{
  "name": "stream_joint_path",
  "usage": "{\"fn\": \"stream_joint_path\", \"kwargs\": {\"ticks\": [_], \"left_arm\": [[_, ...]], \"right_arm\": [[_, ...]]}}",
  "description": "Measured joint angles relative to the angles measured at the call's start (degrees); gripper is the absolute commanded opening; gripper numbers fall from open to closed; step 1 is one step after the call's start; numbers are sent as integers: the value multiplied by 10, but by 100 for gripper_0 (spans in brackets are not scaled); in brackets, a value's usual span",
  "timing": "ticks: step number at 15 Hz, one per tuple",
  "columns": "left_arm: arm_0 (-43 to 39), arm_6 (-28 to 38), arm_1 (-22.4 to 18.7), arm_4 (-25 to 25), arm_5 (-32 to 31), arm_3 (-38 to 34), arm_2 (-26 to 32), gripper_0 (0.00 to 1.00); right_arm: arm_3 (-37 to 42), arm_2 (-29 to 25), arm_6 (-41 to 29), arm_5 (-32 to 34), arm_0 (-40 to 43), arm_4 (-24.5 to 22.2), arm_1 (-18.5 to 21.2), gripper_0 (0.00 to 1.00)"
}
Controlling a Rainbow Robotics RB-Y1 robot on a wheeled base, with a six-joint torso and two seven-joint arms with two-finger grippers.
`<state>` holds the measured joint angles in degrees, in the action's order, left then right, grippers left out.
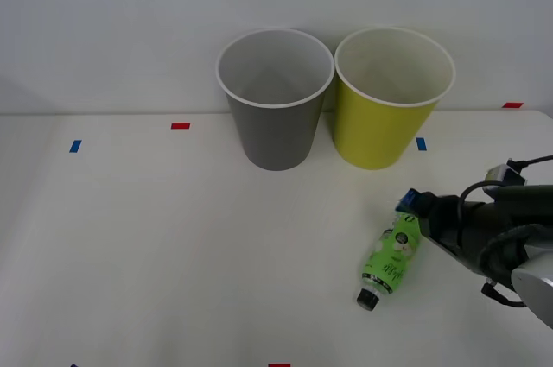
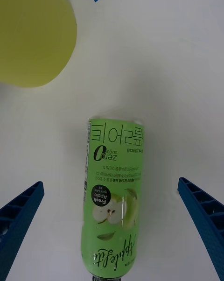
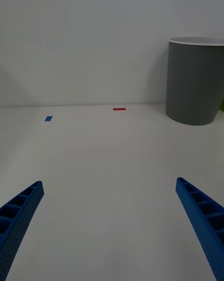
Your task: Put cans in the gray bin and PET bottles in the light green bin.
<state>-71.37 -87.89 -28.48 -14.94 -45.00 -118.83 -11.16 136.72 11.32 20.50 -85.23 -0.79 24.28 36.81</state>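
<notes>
The PET bottle (image 1: pixel 393 250) lies on its side on the white table, green label up, black cap (image 1: pixel 369 300) toward the front edge. My right gripper (image 1: pixel 409 205) hovers over the bottle's base end, open. In the right wrist view the bottle (image 2: pixel 112 201) lies lengthwise between the two spread blue fingers (image 2: pixel 21 215), untouched. The gray bin (image 1: pixel 275 117) and the light green bin (image 1: pixel 389 121) stand upright side by side at the back. My left gripper (image 3: pixel 109 183) is open over bare table, with the gray bin (image 3: pixel 196 85) farther off. Cans are out of view.
Small red tape marks (image 1: pixel 180 125) and blue tape marks (image 1: pixel 75 146) dot the table. A white wall rises right behind the bins. One blue mark (image 1: pixel 421 143) sits beside the light green bin.
</notes>
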Motion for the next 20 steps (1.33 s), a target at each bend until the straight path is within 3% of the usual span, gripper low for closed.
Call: {"fn": "stream_joint_path", "kwargs": {"ticks": [6, 10, 20], "left_arm": [[0, 0, 0, 0, 0, 0, 0, 97], [0, 0, 0, 0, 0, 0, 0, 98], [0, 0, 0, 0, 0, 0, 0, 98]], "right_arm": [[-102, 32, -21, 0, -85, 93, 54, 100], [-131, 61, -64, 0, -113, 103, 63, 100], [-210, 118, -60, 30, -160, 102, 65, 100]]}}
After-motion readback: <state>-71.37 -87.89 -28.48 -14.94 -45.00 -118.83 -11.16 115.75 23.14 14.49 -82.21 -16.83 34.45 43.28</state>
